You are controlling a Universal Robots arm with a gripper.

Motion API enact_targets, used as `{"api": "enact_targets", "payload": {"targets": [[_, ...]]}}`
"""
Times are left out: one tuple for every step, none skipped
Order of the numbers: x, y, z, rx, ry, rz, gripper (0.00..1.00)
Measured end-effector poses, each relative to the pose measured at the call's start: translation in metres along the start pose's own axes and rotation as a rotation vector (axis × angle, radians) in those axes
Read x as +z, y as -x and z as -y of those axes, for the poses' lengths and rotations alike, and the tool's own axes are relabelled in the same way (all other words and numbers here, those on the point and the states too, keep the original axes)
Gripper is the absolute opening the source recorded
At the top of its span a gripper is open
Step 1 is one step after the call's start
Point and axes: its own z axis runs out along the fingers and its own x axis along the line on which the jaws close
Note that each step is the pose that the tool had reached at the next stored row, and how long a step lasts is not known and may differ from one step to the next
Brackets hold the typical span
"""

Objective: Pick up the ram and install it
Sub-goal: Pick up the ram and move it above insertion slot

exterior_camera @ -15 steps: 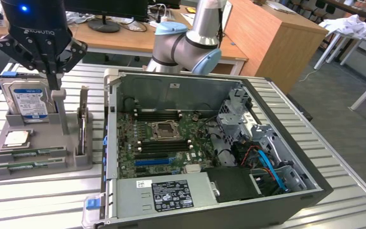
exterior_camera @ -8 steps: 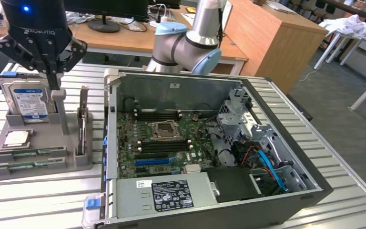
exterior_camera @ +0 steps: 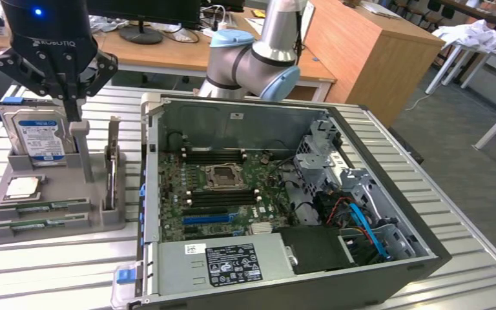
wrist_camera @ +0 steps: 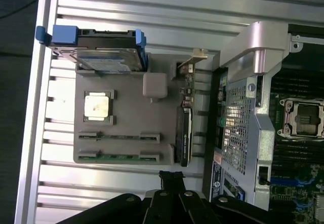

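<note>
Two green ram sticks stand on their long edges in slots at the front of a grey holder (exterior_camera: 59,236), one ram stick (exterior_camera: 39,206) just behind the other ram stick (exterior_camera: 34,225). The wrist view shows the green edge of a ram stick (wrist_camera: 119,157) in the same holder (wrist_camera: 131,117). My gripper (exterior_camera: 72,113) hangs shut and empty above the holder's back half, beside the hard drive and well clear of the ram. Its fingertips (wrist_camera: 171,176) are pressed together with nothing between them.
The holder also carries an upright silver hard drive (exterior_camera: 37,132), a square processor chip (exterior_camera: 24,187) and an upright card (exterior_camera: 110,168). At the exterior view's right an open computer case (exterior_camera: 420,252) exposes the motherboard with its processor socket (exterior_camera: 222,173) and dark memory slots (exterior_camera: 217,194).
</note>
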Motion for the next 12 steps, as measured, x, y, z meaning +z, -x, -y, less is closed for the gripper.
{"api": "enact_targets", "payload": {"targets": [[0.0000, 0.0000, 0.0000, -0.007, 0.0001, -0.0002, 0.10], [0.0000, 0.0000, 0.0000, -0.014, 0.0003, -0.0006, 0.10], [0.0000, 0.0000, 0.0000, -0.020, 0.0005, -0.0009, 0.10], [0.0000, 0.0000, 0.0000, -0.027, 0.0006, -0.0012, 0.10], [0.0000, 0.0000, 0.0000, -0.033, 0.0008, -0.0015, 0.10], [0.0000, 0.0000, 0.0000, -0.040, 0.0009, -0.0018, 0.10], [0.0000, 0.0000, 0.0000, -0.046, 0.0010, -0.0021, 0.10], [0.0000, 0.0000, 0.0000, -0.052, 0.0012, -0.0024, 0.10], [0.0000, 0.0000, 0.0000, -0.058, 0.0013, -0.0026, 0.10], [0.0000, 0.0000, 0.0000, -0.064, 0.0014, -0.0029, 0.10], [0.0000, 0.0000, 0.0000, -0.069, 0.0016, -0.0031, 0.10], [0.0000, 0.0000, 0.0000, -0.075, 0.0017, -0.0033, 0.10]]}}
